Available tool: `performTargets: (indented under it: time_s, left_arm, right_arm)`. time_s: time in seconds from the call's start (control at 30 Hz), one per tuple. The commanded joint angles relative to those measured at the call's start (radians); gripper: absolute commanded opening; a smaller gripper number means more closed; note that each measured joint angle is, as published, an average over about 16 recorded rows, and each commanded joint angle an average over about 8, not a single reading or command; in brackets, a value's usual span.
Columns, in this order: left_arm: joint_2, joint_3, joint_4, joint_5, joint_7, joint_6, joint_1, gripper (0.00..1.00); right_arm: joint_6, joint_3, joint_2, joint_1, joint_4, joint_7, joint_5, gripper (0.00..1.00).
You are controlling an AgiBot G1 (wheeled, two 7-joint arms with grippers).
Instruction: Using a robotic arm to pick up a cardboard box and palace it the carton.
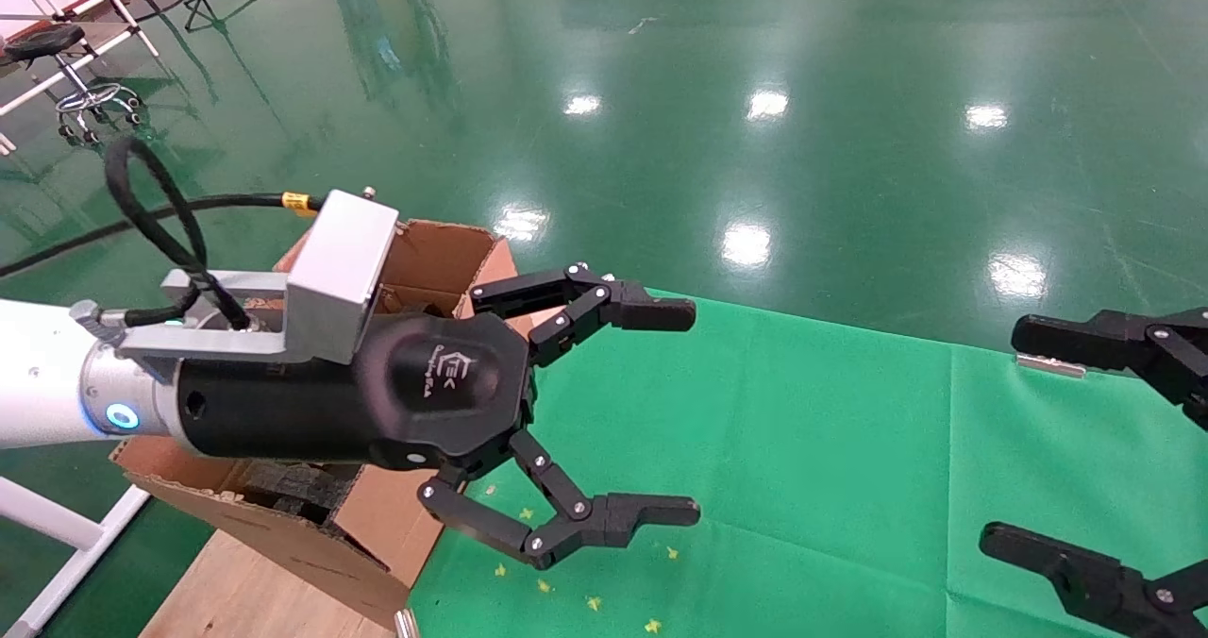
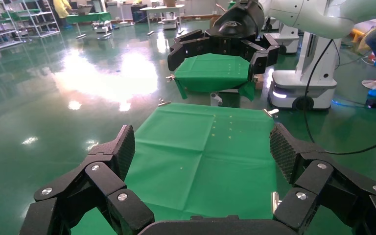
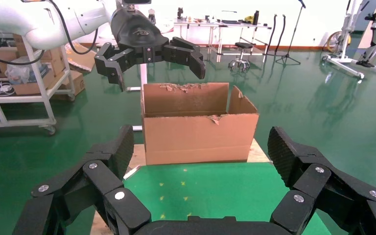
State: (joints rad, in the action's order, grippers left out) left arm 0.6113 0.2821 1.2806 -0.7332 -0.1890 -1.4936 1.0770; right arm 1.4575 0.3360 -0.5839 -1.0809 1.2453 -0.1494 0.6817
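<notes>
Left gripper (image 1: 675,411) is spread wide, nothing between the fingers — it hangs above the left end of the green cloth (image 1: 802,468), just beside the carton (image 1: 415,270). The white arm with its grey module (image 1: 342,260) and black cable (image 1: 156,209) crosses over the carton's open top and hides most of the inside from the head view; only a bit of black foam (image 1: 297,487) shows under the gripper body.

Right gripper (image 1: 1104,449) sits at the far right edge of the cloth, also spread wide and empty, well apart from the left one.

Carton stands on a wooden board (image 1: 245,591) at the left end of the cloth, flaps up, top edge ragged. The right wrist view shows it front-on (image 3: 198,129) with the left gripper (image 3: 152,61) above its top left corner.

Cardboard box — can't say from these views where it is.

Around: small yellow specks (image 1: 595,603) on the cloth near the carton, metal clip (image 1: 1049,364) on the cloth's far edge, glossy green floor (image 1: 755,100), a stool (image 1: 66,81) far left.
</notes>
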Motion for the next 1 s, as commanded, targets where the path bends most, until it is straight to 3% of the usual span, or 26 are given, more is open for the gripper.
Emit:
performTargets:
  time_s: [0.03, 1.0]
  left_arm:
    - [0.000, 0.000, 0.000, 0.000, 0.000, 0.000, 0.000, 1.00]
    - [0.000, 0.000, 0.000, -0.001, 0.000, 0.000, 0.000, 1.00]
  right_arm:
    - [0.000, 0.000, 0.000, 0.000, 0.000, 0.000, 0.000, 1.00]
    - [0.000, 0.000, 0.000, 0.000, 0.000, 0.000, 0.000, 1.00]
